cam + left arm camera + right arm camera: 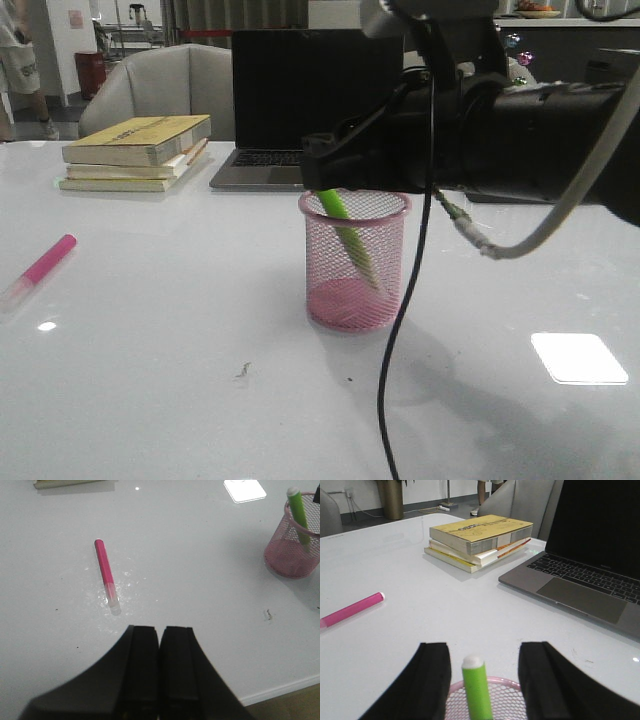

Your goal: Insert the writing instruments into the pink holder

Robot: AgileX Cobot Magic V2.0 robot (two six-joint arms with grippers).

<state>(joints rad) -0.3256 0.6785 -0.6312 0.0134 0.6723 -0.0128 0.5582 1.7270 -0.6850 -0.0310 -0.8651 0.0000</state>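
The pink mesh holder (354,262) stands mid-table with the lime green marker (345,232) leaning inside it, its whitish cap (473,661) poking above the rim (485,681). My right gripper (482,652) hovers just over the holder, open, its fingers apart on either side of the marker without touching it. The magenta pink marker (40,269) lies flat on the table at the far left; it also shows in the left wrist view (106,574). My left gripper (160,632) is shut on nothing, above the table short of that marker.
A stack of books (138,150) sits at the back left and an open laptop (290,105) behind the holder. A black cable (400,330) hangs from the right arm in front of the holder. The table edge (280,690) runs near the left gripper.
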